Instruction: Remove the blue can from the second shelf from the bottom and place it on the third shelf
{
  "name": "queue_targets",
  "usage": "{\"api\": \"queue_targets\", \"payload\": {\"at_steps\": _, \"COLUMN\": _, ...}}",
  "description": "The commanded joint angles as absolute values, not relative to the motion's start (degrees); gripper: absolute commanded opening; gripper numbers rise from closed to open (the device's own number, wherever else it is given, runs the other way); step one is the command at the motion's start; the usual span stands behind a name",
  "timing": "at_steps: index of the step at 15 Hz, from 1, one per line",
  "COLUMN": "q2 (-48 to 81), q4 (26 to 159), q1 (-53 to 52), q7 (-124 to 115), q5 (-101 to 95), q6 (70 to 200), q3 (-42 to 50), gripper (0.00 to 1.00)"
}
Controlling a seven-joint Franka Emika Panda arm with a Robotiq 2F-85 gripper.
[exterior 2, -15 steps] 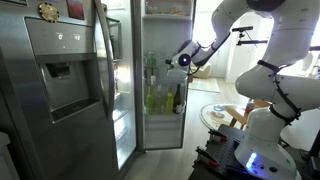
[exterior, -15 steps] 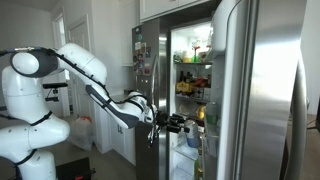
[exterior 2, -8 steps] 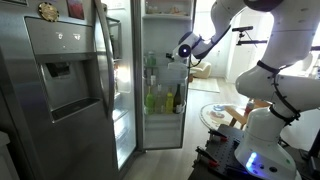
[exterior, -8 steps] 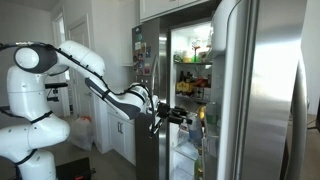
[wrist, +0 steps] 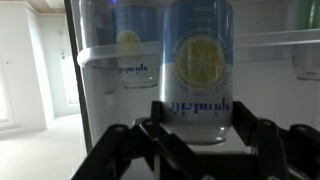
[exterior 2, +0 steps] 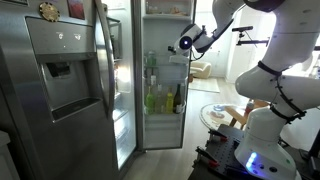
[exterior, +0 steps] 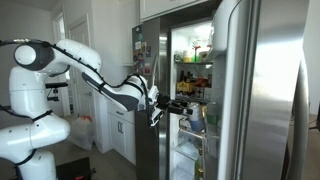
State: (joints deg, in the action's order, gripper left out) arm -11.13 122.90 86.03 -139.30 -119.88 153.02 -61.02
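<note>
Wrist view: a second can [wrist: 128, 55] is seen left of the blue can [wrist: 198, 70], under a clear shelf edge [wrist: 285, 38]. The blue can is framed between the fingers of the gripper [wrist: 200, 140]; it is gripped.

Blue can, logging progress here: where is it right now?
Wrist view, centre: the blue can is held in the gripper, before a fridge shelf, with a similar can to its left.
</note>
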Motion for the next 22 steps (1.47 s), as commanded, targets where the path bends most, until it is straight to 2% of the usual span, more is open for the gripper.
{"api": "queue_targets", "payload": {"at_steps": 1, "q2": -13.36, "q4": 123.09, "q1": 70.07, "q7": -134.72, "q5": -116.96, "q6": 152.02, "q3": -45.53, "gripper": 0.46}}
{"api": "queue_targets", "payload": {"at_steps": 8, "q2": -12.41, "q4": 123.47, "q1": 36.84, "q7": -132.10, "q5": -119.53, "q6": 145.46, "q3": -15.38, "gripper": 0.46}}
{"api": "queue_targets", "payload": {"at_steps": 12, "q2": -11.51, "q4": 123.26, "q1": 20.86, "q7": -133.62, "q5": -124.31, "q6": 137.23, "q3": -2.04, "gripper": 0.46}}
{"api": "queue_targets", "payload": {"at_steps": 17, "q2": -8.72, "q4": 121.75, "q1": 12.38, "q7": -135.31, "q5": -129.13, "q6": 131.58, "q3": 5.43, "gripper": 0.46}}
{"api": "queue_targets", "payload": {"at_steps": 22, "q2": -3.70, "q4": 117.68, "q1": 10.36, "q7": -137.83, "q5": -132.12, "q6": 131.91, "q3": 8.82, "gripper": 0.46}}
